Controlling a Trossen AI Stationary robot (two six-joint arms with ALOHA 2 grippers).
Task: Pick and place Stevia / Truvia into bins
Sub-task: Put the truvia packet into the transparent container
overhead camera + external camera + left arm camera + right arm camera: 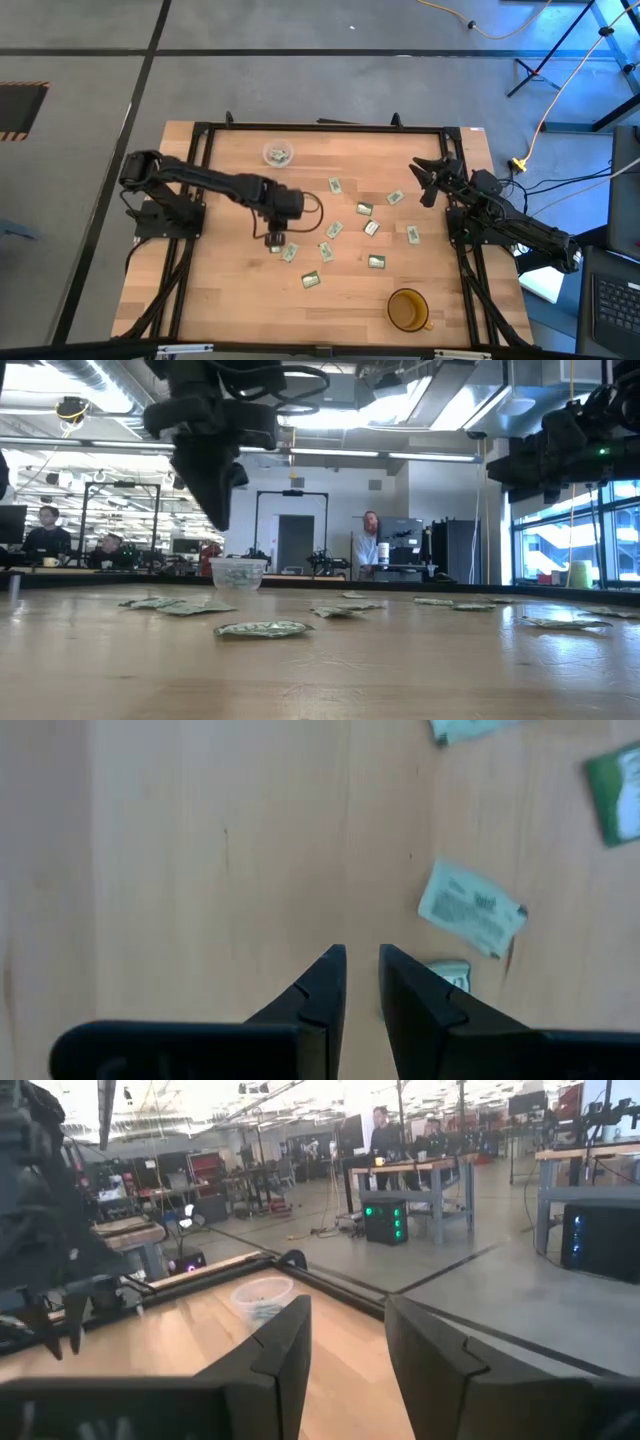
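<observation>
Two arms work over a wooden tabletop. Left gripper hangs above the tabletop's middle, slightly toward the left edge — its fingers stand a narrow slit apart, with bare wood showing between them and nothing held. One Stevia / Truvia sachet lies flat just beside the fingertips; another is partly hidden behind one finger, and whether that finger touches it cannot be judged from the wrist view. About nine further sachets lie scattered across the middle and right half of the tabletop. Clear cup — the bin — stands near the far edge, left of centre, and seems to hold a few sachets already. Right gripper waits raised near the far right corner, fingers parted and empty. Amber cup sits near the near edge, toward the right.
</observation>
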